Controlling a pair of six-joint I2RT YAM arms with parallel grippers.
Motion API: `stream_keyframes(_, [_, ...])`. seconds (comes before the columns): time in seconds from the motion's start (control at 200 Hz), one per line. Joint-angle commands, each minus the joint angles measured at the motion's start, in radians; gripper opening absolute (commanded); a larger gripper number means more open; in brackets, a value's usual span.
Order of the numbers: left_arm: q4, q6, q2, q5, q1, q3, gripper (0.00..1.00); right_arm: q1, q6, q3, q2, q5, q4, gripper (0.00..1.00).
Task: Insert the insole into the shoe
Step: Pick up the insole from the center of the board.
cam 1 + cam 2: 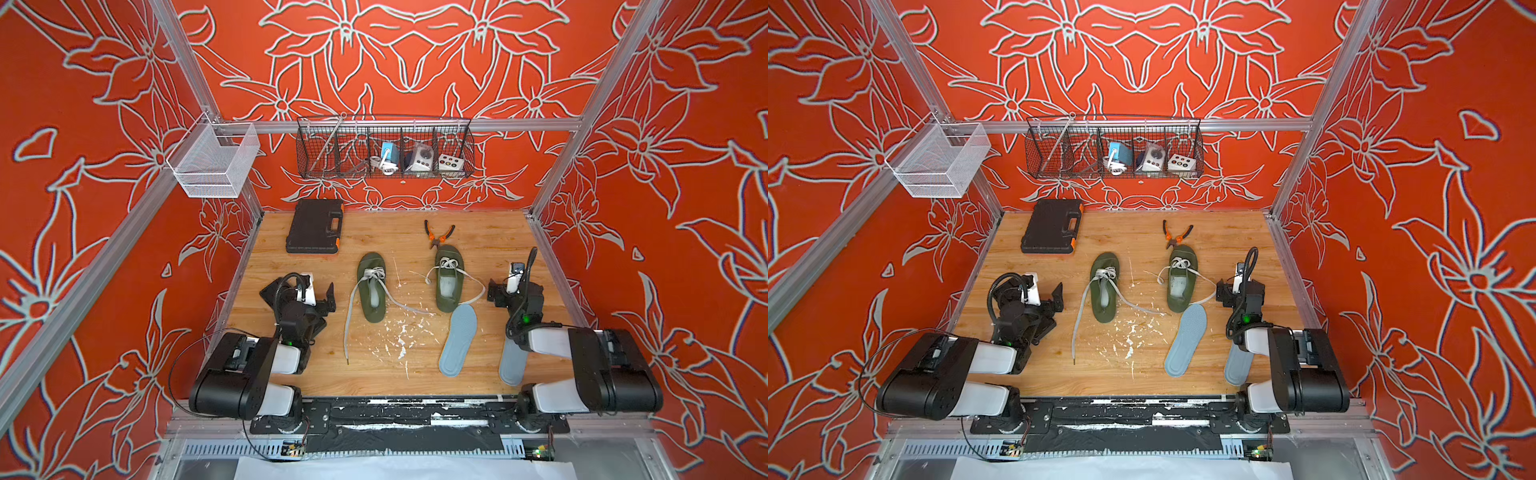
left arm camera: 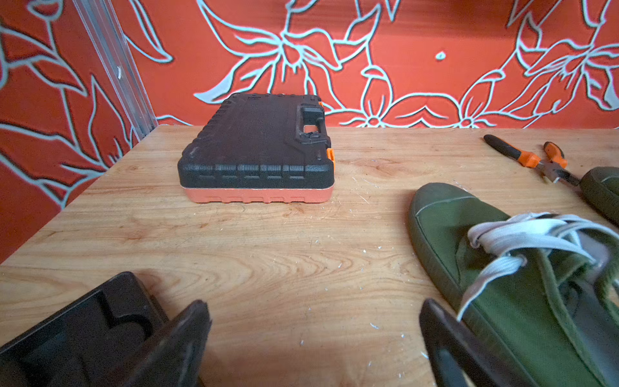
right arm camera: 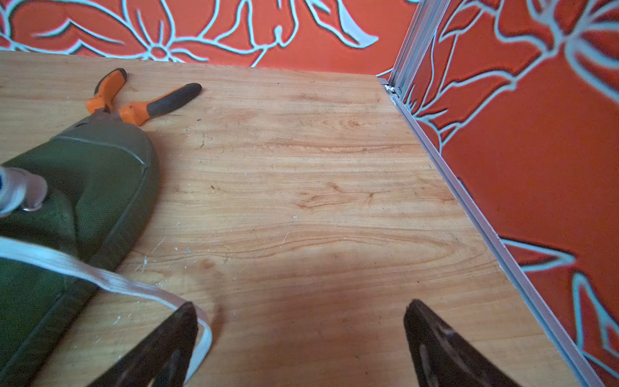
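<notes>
Two green shoes with white laces lie toe-away on the wooden table: one (image 1: 371, 286) (image 2: 502, 284) left of centre, the other (image 1: 449, 278) (image 3: 77, 187) to its right. A grey-blue insole (image 1: 459, 340) (image 1: 1185, 340) lies flat just in front of the right shoe. A second insole (image 1: 510, 365) lies partly under my right arm. My left gripper (image 1: 307, 296) (image 2: 313, 311) stands open and empty, low over the table left of the left shoe. My right gripper (image 1: 513, 291) (image 3: 301, 311) is open and empty beside the right shoe; a lace loop (image 3: 117, 281) lies against one finger.
A black and orange tool case (image 1: 314, 226) (image 2: 258, 150) sits at the back left. Orange-handled pliers (image 1: 438, 235) (image 3: 134, 100) touch the right shoe's toe. A black wire basket (image 1: 384, 147) and a white mesh basket (image 1: 212, 160) hang on the frame rails. Red walls enclose three sides.
</notes>
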Motion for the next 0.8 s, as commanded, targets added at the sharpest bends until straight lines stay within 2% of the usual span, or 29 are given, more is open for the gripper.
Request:
stream_keyframes(0.0, [0.011, 0.009, 0.005, -0.007, -0.005, 0.009, 0.98, 0.006, -0.017, 0.016, 0.0, -0.004, 0.005, 0.98])
stream_keyframes(0.796, [0.009, 0.007, 0.003, 0.01, 0.007, 0.011, 0.98, 0.006, -0.016, 0.016, 0.0, -0.006, 0.005, 0.98])
